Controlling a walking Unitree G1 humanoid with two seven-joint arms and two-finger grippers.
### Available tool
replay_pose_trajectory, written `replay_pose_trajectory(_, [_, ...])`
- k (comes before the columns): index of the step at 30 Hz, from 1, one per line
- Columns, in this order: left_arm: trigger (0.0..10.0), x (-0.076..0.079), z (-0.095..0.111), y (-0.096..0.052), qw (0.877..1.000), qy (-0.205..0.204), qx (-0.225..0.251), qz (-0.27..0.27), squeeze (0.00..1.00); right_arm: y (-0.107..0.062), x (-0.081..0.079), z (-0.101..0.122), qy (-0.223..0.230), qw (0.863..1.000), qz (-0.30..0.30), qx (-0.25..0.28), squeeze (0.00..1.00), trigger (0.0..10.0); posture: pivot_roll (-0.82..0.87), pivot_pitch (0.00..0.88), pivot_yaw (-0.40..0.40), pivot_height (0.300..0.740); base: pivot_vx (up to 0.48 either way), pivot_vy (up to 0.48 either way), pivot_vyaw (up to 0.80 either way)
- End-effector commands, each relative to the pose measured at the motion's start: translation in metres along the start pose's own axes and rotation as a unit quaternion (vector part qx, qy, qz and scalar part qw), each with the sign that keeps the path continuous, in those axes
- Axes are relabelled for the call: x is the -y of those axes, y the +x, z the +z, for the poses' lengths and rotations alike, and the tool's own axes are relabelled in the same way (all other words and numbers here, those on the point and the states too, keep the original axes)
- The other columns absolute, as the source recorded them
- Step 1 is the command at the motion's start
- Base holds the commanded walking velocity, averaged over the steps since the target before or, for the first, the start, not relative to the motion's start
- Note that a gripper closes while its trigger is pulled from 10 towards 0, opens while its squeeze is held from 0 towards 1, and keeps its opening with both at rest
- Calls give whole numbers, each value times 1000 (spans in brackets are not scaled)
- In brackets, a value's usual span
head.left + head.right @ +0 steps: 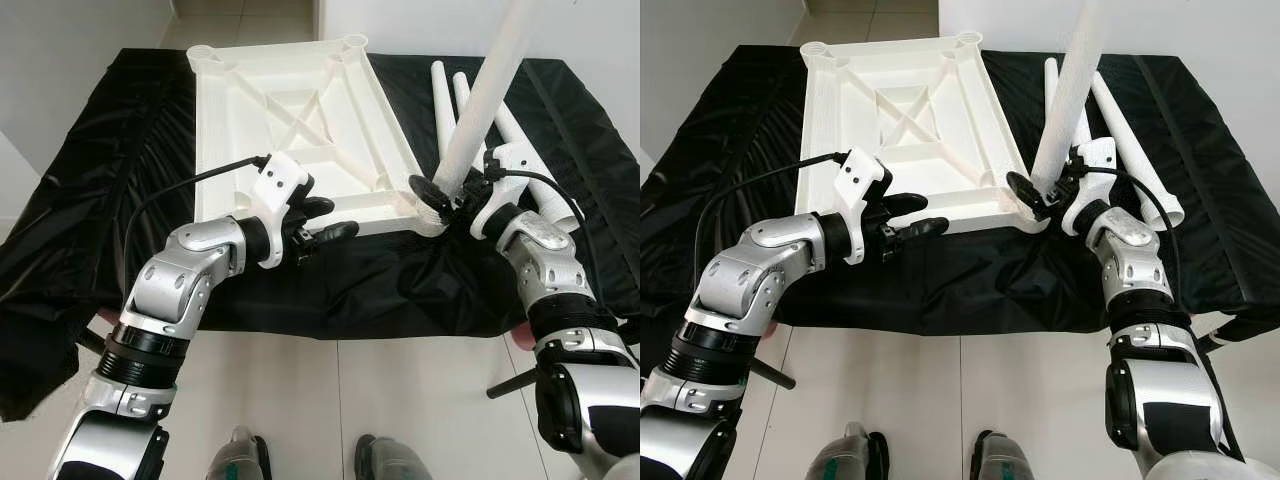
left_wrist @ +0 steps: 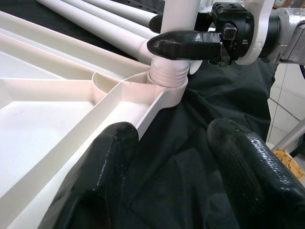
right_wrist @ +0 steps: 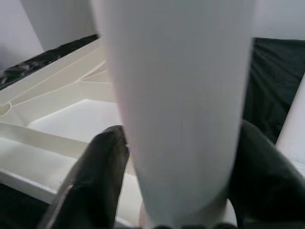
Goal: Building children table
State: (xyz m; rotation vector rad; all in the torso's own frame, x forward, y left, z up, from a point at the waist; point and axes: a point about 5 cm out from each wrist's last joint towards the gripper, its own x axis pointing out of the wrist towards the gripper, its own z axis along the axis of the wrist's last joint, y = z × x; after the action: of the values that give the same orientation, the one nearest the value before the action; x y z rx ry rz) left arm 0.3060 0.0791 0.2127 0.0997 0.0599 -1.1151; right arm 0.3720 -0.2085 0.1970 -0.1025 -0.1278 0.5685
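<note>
Leg going into the corner socket
Right gripper (image 1: 447, 192) clamps the white plastic table leg (image 1: 484, 95), upright over the upturned white tabletop (image 1: 300, 120); left gripper (image 1: 318, 218) open beside

Silver jointed arms with black bands carry white wrist housings, black cables and black-fingered left pincer (image 1: 325, 219) and right pincer (image 1: 445, 196).

white ribbed tabletop (image 1: 290, 120) lies underside-up; one white leg (image 1: 487, 95) stands tilted in its near right corner socket; spare legs (image 1: 520, 160) lie beside it.
</note>
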Motion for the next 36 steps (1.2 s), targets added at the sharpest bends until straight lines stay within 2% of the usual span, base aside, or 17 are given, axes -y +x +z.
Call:
replay_pose_trajectory(1, [10000, 0, 3, -2, 1000, 5, 1, 19, 0, 1, -3, -4, 32, 999, 9, 8, 0, 0, -5, 103, 26, 740, 0, 0, 0])
replay_pose_trajectory(8, [10000, 1, 2, -2, 1000, 4, 1, 18, 0, -1, -4, -6, 62, 998, 8, 23, 0, 0, -5, 104, 22, 740, 0, 0, 0])
replay_pose_trajectory(9, [10000, 1, 2, -2, 1000, 3, 1, 17, 0, -1, -7, -8, 64, 998, -3, 17, 0, 10000, -7, 103, 23, 740, 0, 0, 0])
replay_pose_trajectory(17, [10000, 2, 2, -2, 1000, 2, 1, 15, 0, 0, -12, -11, 54, 998, -19, 10, 0, 10000, -10, 103, 26, 740, 0, 0, 0])
replay_pose_trajectory(18, [10000, 2, 1, -1, 1000, 2, 0, 12, 0, 1, -18, -11, 41, 998, -47, 12, 0, 10000, -13, 99, 29, 740, 0, 0, 0])
replay_pose_trajectory(25, [10000, 3, 1, -1, 1000, 2, -1, 9, 0, 2, -23, -12, 44, 994, -100, 15, 0, 10000, -15, 96, 31, 740, 0, 0, 0])
replay_pose_trajectory(28, [10000, 4, 0, 0, 1000, 1, -1, 6, 0, 4, -28, -13, 56, 987, -148, 18, 0, 10000, -20, 94, 33, 740, 0, 0, 0])
replay_pose_trajectory(32, [10000, 4, 0, 0, 1000, 1, -2, 5, 0, 5, -29, -13, 58, 985, -158, 20, 0, 10000, -20, 94, 33, 740, 0, 0, 0])
replay_pose_trajectory(33, [10000, 4, 0, 0, 1000, 0, -2, 4, 0, 5, -29, -15, 66, 975, -209, 19, 0, 10000, -24, 96, 35, 740, 0, 0, 0])
replay_pose_trajectory(36, [10000, 4, 0, 0, 1000, 0, -2, 4, 0, 5, -28, -16, 72, 969, -234, 20, 0, 10000, -27, 97, 36, 740, 0, 0, 0])
